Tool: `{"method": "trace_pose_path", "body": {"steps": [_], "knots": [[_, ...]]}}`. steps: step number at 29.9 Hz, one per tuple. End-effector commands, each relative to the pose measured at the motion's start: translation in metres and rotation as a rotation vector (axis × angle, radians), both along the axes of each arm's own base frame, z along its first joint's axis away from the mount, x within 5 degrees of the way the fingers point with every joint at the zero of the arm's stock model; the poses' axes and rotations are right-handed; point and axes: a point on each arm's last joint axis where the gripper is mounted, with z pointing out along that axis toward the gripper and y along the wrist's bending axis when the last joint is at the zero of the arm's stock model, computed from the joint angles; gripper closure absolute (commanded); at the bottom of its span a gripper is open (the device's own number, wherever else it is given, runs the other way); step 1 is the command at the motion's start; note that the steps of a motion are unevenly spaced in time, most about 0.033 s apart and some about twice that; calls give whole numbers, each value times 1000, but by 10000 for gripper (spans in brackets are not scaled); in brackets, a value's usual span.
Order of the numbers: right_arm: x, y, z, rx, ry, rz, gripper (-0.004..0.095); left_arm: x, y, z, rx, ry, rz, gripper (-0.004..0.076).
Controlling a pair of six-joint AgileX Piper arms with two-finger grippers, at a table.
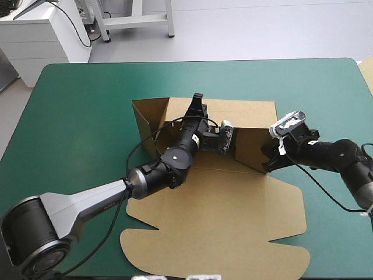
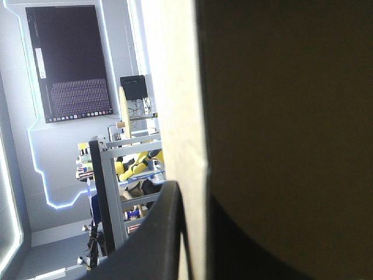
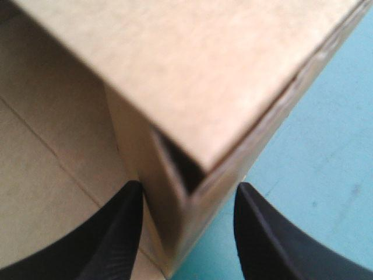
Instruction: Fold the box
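Though the high view hides both grips, left claw [image 2: 192,192] pinches the box [image 1: 233,192] wall; right claw [image 3: 189,186] gapes astride its corner.

There was one brown board box [image 1: 233,216], a single cut sheet, and it lay on one teal-green worktop [image 1: 81,116]. Two robot arms reached it. The left fingers [image 2: 166,239] and the right fingers [image 3: 116,239] made two black curved pairs, four in all.

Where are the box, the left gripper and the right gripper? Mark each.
box [image 1: 233,224], high view, on its flat near panel.
left gripper [image 1: 199,100], high view, midway between its jaws.
right gripper [image 3: 189,188], right wrist view, midway between its jaws.
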Motion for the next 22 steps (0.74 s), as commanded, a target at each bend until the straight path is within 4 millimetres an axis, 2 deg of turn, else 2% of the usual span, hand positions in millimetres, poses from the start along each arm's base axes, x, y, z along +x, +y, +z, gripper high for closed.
{"method": "trace_pose_path", "body": {"steps": [1,3,5,8,12,19,22], "knots": [[14,-2,13,92,-94,-88,452,-8,-6,-11,-53,100,-33,731],[17,-1,10,103,-103,-77,480,-8,-6,-11,-53,100,-33,731],[20,0,9,119,-110,-73,588,-8,-6,-11,-60,103,-29,731],[23,2,8,171,-101,-95,902,-8,-6,-11,-123,119,4,731],[25,8,9,188,-120,-106,906,-7,-7,-7,-185,96,13,731],[26,34,11,126,-200,-95,906,-6,-8,-3,-172,42,-16,731],[27,34,12,147,-196,-130,907,-6,-9,-3,-193,52,-12,728]]}}
